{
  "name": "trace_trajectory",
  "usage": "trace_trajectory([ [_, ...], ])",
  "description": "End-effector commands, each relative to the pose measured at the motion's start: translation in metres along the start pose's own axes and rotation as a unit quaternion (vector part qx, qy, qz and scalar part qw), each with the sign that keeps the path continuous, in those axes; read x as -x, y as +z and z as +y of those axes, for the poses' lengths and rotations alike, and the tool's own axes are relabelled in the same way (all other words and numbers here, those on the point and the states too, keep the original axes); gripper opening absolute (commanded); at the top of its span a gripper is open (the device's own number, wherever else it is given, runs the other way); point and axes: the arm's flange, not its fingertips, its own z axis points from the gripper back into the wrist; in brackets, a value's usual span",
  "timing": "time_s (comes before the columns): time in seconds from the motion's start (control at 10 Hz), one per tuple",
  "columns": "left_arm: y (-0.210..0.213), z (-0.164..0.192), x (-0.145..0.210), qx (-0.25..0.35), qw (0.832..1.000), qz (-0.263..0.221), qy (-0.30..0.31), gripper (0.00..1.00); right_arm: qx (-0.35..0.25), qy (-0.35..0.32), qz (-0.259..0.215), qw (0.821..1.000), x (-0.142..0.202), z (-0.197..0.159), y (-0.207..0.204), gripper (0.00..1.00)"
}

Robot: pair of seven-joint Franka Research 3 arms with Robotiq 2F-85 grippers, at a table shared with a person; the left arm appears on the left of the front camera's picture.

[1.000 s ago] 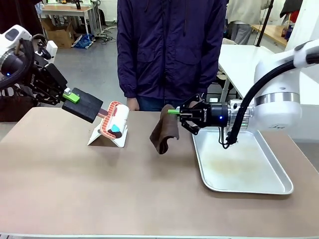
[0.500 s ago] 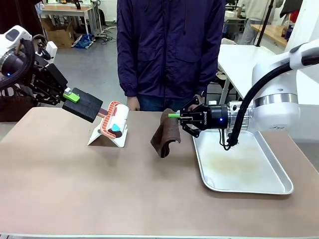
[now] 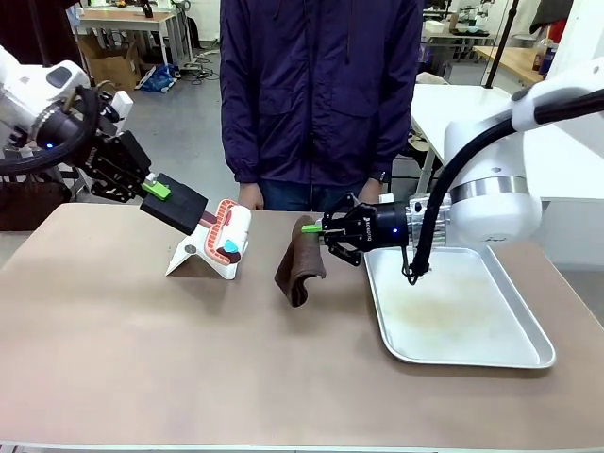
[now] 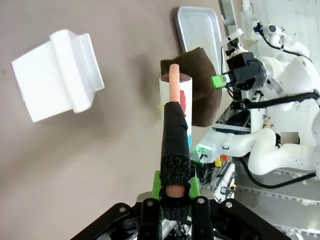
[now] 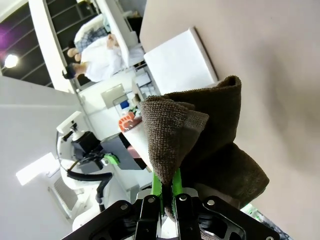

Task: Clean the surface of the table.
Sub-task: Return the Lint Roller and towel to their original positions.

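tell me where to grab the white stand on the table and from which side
Grip the white stand across its top ridge, coming from above. It sits tent-like on the table, so the sloped faces would slip between closing pads. The lint roller held by the left gripper hovers over its right end, so I'd take the left end.

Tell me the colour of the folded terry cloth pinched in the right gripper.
Dark brown cloth, clearest in the right wrist view.

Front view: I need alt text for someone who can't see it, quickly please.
The right gripper, its jaws shut on a brown cloth, hangs the cloth over the beige table beside a silver tray. The left gripper holds a lint roller by its black handle above a white stand. A person stands behind.
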Motion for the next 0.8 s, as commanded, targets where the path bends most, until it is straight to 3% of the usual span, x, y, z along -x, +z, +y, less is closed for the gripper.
trace_trajectory([
  [0.0,-0.006,-0.003,-0.02,-0.032,0.999,-0.001,0.022,0.22,0.017,0.005,-0.031,0.999,-0.005,0.004,-0.016,0.08],
  [0.1,-0.008,0.0,-0.028,-0.049,0.998,-0.013,0.032,0.22,0.021,0.002,-0.034,0.999,-0.007,0.002,-0.018,0.08],
  [0.7,-0.026,0.017,-0.066,-0.097,0.991,0.023,0.089,0.22,0.025,-0.013,-0.035,0.999,-0.016,-0.004,-0.019,0.08],
])
